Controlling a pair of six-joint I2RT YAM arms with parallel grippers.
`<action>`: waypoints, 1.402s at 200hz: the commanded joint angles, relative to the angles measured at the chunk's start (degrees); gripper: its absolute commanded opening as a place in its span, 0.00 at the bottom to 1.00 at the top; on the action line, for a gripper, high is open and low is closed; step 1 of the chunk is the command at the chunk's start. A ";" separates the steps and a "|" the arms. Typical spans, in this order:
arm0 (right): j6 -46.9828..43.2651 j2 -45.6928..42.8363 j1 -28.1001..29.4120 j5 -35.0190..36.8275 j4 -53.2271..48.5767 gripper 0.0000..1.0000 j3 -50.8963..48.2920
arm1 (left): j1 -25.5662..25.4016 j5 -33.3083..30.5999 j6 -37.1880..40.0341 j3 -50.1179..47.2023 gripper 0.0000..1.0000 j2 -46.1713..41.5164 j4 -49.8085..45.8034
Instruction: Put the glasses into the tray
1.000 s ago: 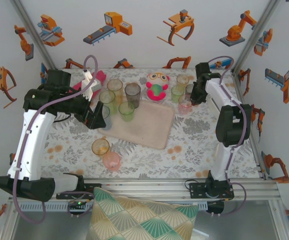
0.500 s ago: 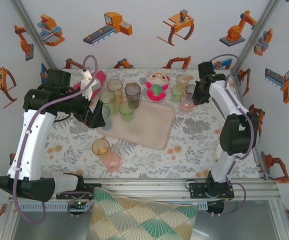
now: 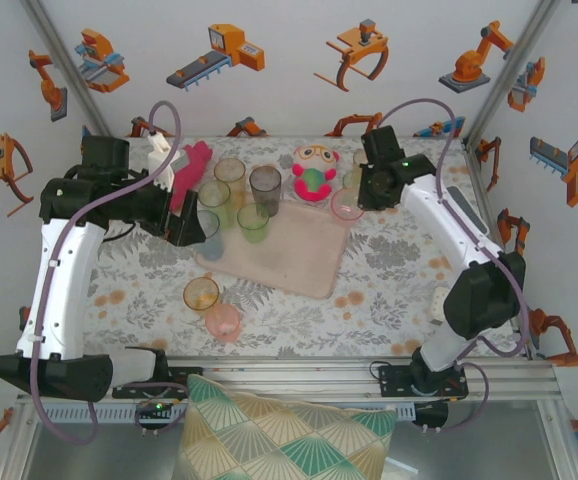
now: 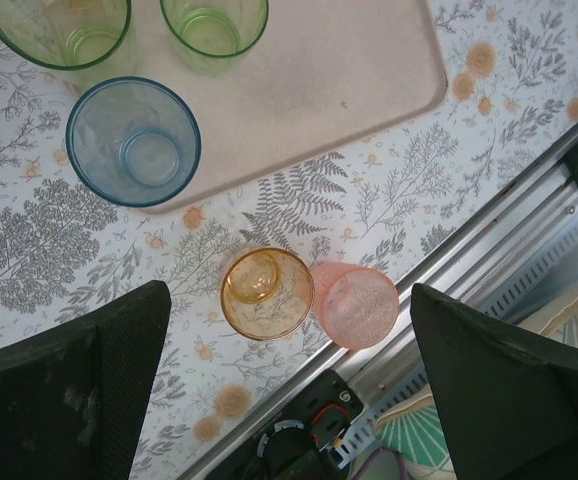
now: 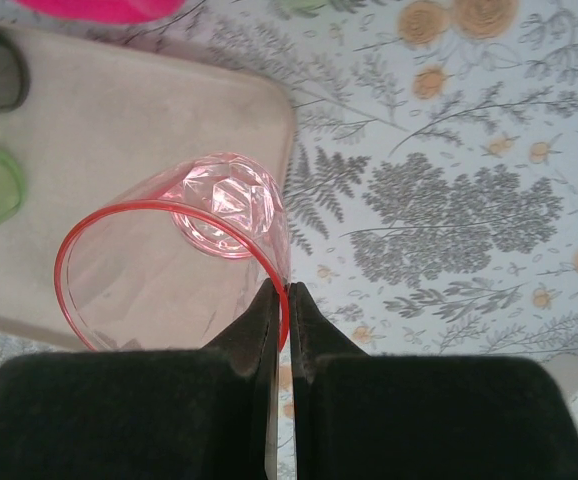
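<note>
A red-green plush toy [image 3: 314, 172] sits at the back of the fern-printed tablecloth [image 3: 399, 290], with a magenta cloth [image 3: 193, 158] far left. A patterned cushion [image 3: 279, 435] lies beyond the metal rail [image 3: 309, 368].

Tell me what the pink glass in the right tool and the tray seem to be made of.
The pink glass: likely thin tinted plastic, possibly real glass; the wall is see-through, the base faceted, with glossy highlights, and the right tool pinches its rim. The tray: probably matte plastic or rubbery material; even beige-pink surface without shine, faint smudges, soft rounded corner.
</note>
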 commanded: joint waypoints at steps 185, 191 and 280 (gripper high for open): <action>11.33 19.26 30.63 3.66 0.85 0.09 19.47 | 4.29 1.06 -4.47 1.73 0.97 -1.67 2.56; 11.46 19.52 30.71 3.25 1.19 0.09 19.47 | 4.33 1.11 -4.47 1.83 0.97 -1.72 2.57; 9.98 25.33 30.72 2.88 0.19 0.09 23.66 | 4.45 2.91 -4.11 2.85 0.97 -2.16 1.75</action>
